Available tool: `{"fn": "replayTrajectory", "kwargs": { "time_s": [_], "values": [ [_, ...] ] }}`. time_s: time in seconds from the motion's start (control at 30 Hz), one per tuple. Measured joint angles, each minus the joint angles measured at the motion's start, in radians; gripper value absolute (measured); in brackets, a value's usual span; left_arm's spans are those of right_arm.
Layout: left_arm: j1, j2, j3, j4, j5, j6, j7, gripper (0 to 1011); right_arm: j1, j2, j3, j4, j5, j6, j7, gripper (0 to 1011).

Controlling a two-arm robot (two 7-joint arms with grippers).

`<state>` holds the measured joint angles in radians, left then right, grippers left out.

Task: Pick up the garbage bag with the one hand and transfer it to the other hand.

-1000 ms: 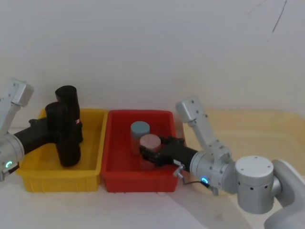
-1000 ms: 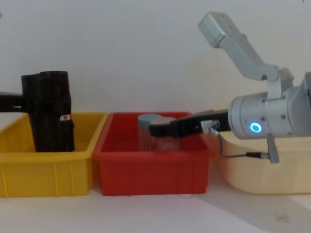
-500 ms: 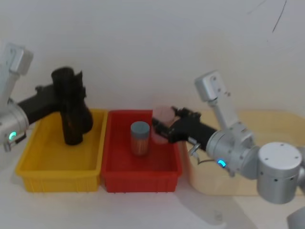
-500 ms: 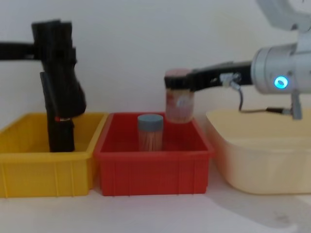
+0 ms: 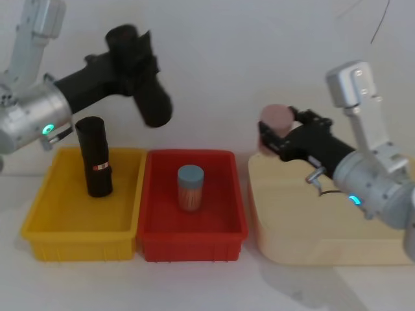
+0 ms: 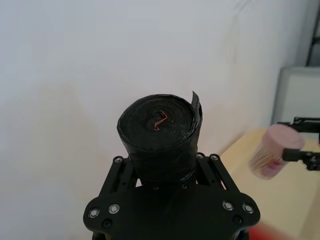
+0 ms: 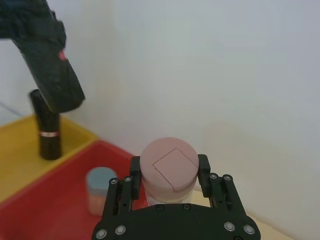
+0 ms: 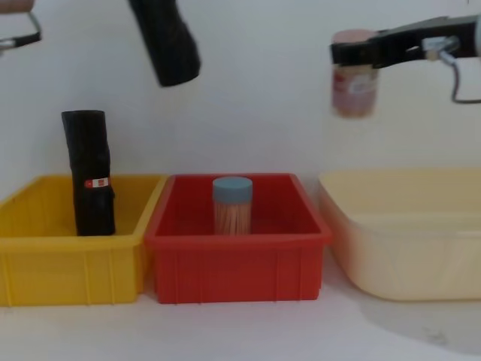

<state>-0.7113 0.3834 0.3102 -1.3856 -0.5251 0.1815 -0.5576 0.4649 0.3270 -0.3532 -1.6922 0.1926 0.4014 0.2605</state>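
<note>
While the left gripper [image 5: 123,61], on the arm with the green ring, hangs high in the air over the seam between the yellow bin [image 5: 78,243] and the red bin [image 5: 191,245], its jaws are clamped on the garbage bag [image 5: 150,97], one finger on each side of the roll's upper part. Most of the roll's length juts out below the jaws, slanting down toward the robot's right, clear of both bins. The bag is a glossy black cylinder of crinkled plastic, tightly wound. The left wrist view shows its end as a spiral of layers with a small reddish squiggle at the centre and a loose flap curling off the edge. The right gripper [image 5: 280,136], on the blue-ringed arm, hovers above the cream tub [image 5: 324,243], well apart from the bag, with its jaws closed around a pink-lidded jar [image 8: 353,75]. Two black rolls are in sight: the held one, and a labelled roll [image 5: 95,157] with a small red-and-white tag standing upright in the yellow bin. Two jars are in sight: the held one, and a blue-lidded jar [image 5: 190,186] standing in the red bin. Three containers sit side by side on the white table.
</note>
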Motion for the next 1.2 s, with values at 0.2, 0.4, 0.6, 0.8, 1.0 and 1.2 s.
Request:
{"fn": "replayTrajectory", "kwargs": {
  "time_s": [0.2, 0.4, 0.6, 0.8, 1.0, 1.2],
  "values": [
    [-0.081, -0.057, 0.03, 0.073, -0.025, -0.022, -0.053, 437, -0.032, 0.033, 0.054, -0.052, -0.016, 0.028, -0.038, 650],
    [-0.162, -0.125, 0.066, 0.179, -0.048, -0.042, -0.113, 437, -0.062, 0.06, 0.108, -0.071, -0.027, 0.057, -0.069, 650],
    [-0.25, -0.214, 0.107, 0.337, -0.067, -0.067, -0.176, 437, -0.076, 0.082, 0.157, -0.038, -0.033, 0.077, -0.09, 650],
    [-0.383, -0.34, 0.166, 0.623, -0.101, -0.132, -0.262, 437, -0.064, 0.089, 0.184, 0.039, -0.037, 0.075, -0.096, 650],
    [-0.492, -0.435, 0.226, 0.865, -0.148, -0.193, -0.329, 437, -0.054, 0.092, 0.2, 0.086, -0.04, 0.07, -0.099, 735],
    [-0.557, -0.49, 0.262, 1.006, -0.175, -0.229, -0.368, 437, -0.047, 0.093, 0.211, 0.119, -0.042, 0.065, -0.101, 899]
  ]
}}
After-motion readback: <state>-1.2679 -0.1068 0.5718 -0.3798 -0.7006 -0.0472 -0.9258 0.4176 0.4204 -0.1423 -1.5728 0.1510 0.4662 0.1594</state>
